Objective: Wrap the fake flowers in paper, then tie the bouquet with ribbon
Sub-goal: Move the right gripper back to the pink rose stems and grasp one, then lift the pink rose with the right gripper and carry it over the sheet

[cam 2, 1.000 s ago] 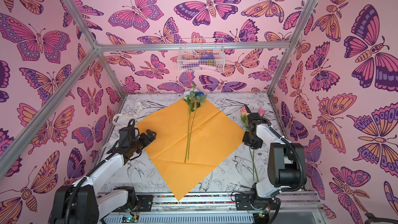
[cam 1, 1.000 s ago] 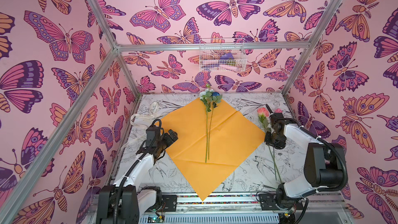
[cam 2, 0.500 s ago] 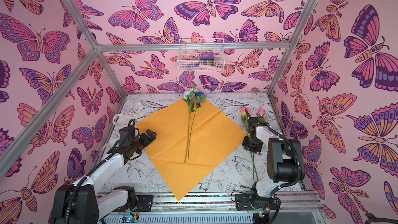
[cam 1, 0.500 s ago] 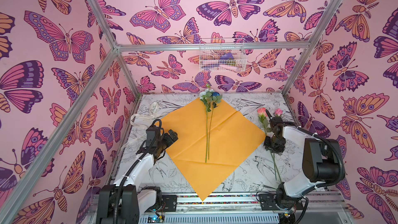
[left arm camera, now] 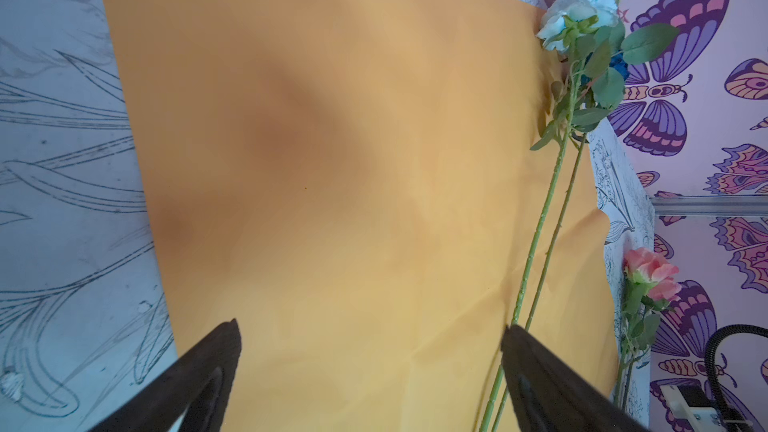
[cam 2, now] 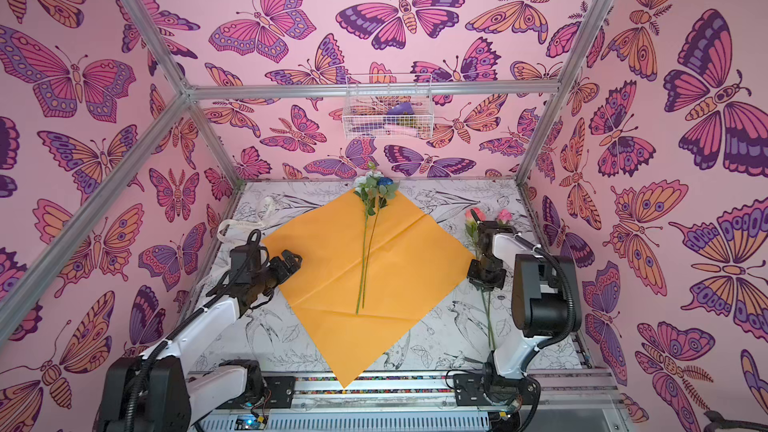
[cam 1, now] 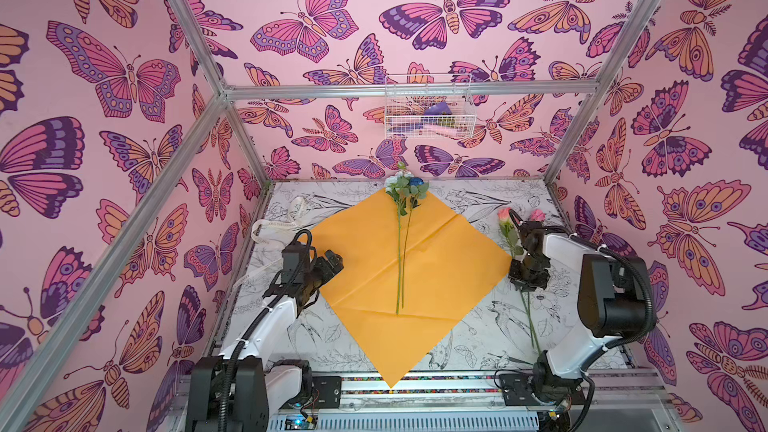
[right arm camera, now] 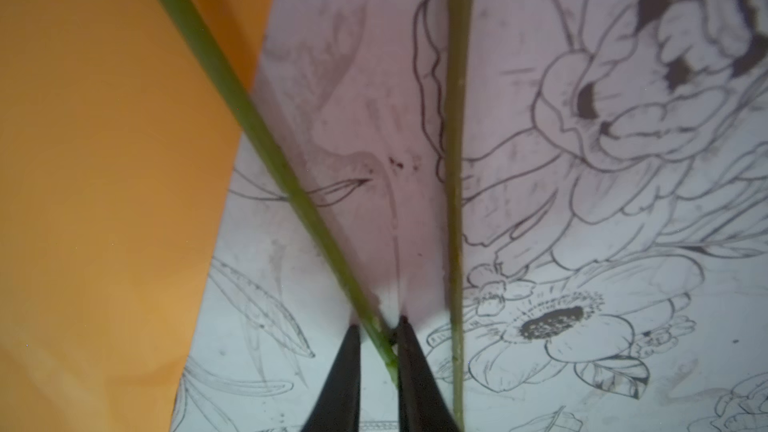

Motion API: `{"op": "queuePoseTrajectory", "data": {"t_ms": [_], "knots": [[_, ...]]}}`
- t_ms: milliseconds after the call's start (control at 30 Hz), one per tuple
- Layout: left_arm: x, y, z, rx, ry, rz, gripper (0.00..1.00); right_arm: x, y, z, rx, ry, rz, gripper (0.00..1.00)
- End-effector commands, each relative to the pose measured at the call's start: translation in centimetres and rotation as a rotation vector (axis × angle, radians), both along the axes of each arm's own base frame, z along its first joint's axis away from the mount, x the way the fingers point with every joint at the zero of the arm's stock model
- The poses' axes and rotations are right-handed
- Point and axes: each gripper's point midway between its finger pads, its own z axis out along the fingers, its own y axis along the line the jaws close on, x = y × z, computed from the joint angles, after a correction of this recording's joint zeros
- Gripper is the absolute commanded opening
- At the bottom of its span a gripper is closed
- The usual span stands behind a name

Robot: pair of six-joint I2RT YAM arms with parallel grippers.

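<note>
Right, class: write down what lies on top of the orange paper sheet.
Two long-stemmed flowers lie along the orange sheet's middle, white and blue heads at its far corner. The left claw hides its left corner. Anything beneath is covered.

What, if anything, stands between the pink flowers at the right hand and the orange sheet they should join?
Nothing visible does. The right hand is closing on one stem just beside the sheet corner, with only bare table between. The second stem lies loose alongside.
</note>
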Motion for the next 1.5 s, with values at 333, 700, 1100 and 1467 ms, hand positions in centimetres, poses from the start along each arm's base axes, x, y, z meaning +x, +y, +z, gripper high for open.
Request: {"op": "queuePoseTrajectory", "data": {"t_ms": [333,700,1100,1467], "knots": [[-0.1,0.3,0.3,0.0,-0.001,0.015,1.0,3.9,1.6,-1.7,0.1,-0.027,0.103,0.04],[0.2,0.2,0.4,-0.003,-0.001,0.011,1.0,4.9,3.4,4.0,0.074,-0.164,0.178,0.0],[0.1,0.1,0.2,-0.006,0.005,0.006,1.0,6.9,10.5,12.0,0.27,-0.443,0.229,0.0],[-0.1,0.0,0.3,-0.012,0.0,0.0,1.0,11.9,23.2,12.6,0.456,-0.512,0.339,0.0]]}}
